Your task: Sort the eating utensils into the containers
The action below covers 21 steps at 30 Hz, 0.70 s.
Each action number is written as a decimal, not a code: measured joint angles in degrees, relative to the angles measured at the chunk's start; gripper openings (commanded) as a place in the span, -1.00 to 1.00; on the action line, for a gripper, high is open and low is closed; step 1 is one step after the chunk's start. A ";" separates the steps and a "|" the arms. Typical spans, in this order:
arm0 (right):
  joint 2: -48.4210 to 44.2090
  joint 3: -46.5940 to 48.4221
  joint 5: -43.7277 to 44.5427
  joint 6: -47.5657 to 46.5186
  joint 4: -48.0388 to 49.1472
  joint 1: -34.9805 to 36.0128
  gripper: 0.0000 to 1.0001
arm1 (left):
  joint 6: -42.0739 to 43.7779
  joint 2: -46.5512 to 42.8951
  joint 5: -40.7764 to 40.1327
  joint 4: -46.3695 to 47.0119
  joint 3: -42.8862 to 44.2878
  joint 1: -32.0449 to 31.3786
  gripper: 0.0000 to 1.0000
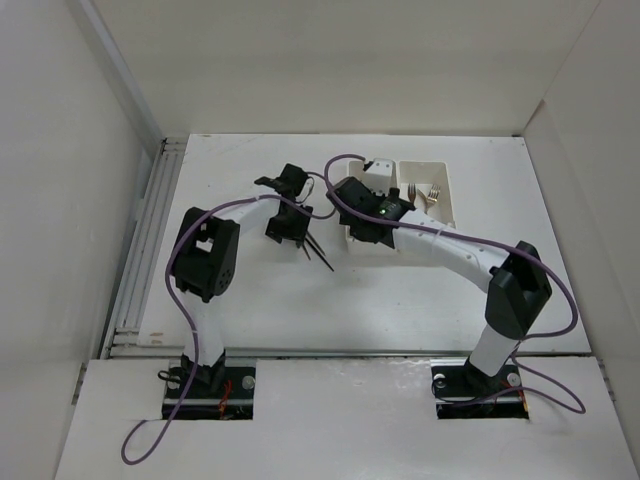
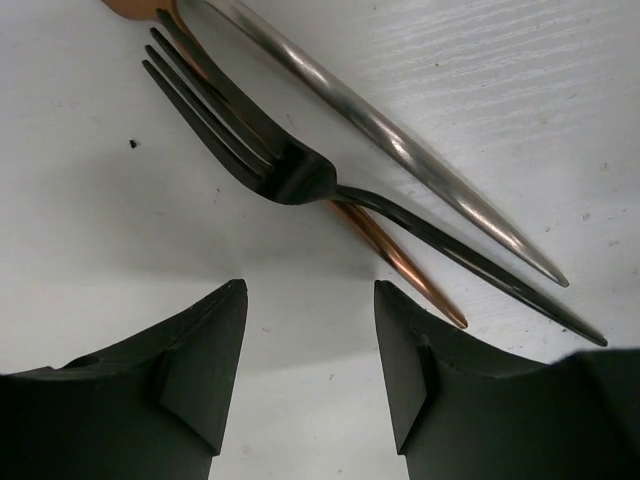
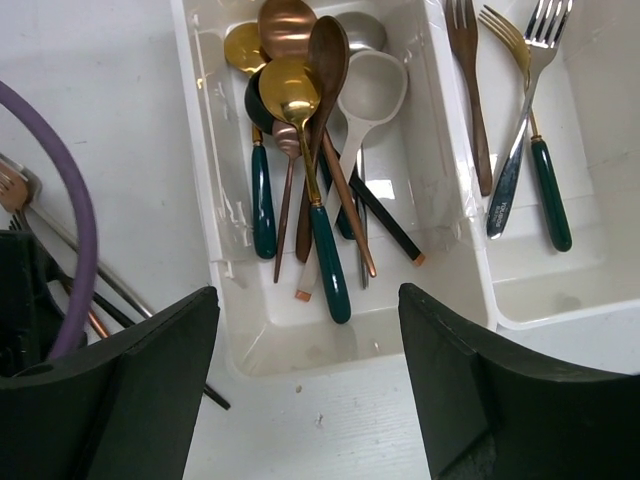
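Start with the black fork [image 2: 290,175]. It lies on the table [image 2: 90,250] in the upper middle of your left wrist view, crossing a copper handle [image 2: 392,257] and lying beside a silver handle [image 2: 400,150]. As far as you can see, these three are not yet sorted. Your left gripper [image 2: 310,345] sits just short of the fork, jaws partly apart, holding nothing.

In the right wrist view the spoon bin [image 3: 212,200] holds a pile of spoons [image 3: 300,90], and the fork bin [image 3: 600,290] holds three forks [image 3: 545,170]. Your right gripper [image 3: 305,300] hovers above them, wide open and empty. The print on one silver fork handle is too small to read.

Spoons [image 3: 285,90] in left bin [image 3: 290,340], forks [image 3: 474,100] in right bin [image 3: 560,290]
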 measured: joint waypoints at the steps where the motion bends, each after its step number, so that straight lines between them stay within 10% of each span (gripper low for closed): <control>1: 0.00 -0.13 0.02 0.00 0.00 0.00 0.55 | -0.04 -0.17 0.13 0.04 0.00 0.09 0.00; 21: -0.61 -2.16 1.18 0.00 -0.85 0.00 0.55 | -0.90 2.14 1.16 1.51 1.92 -0.59 0.09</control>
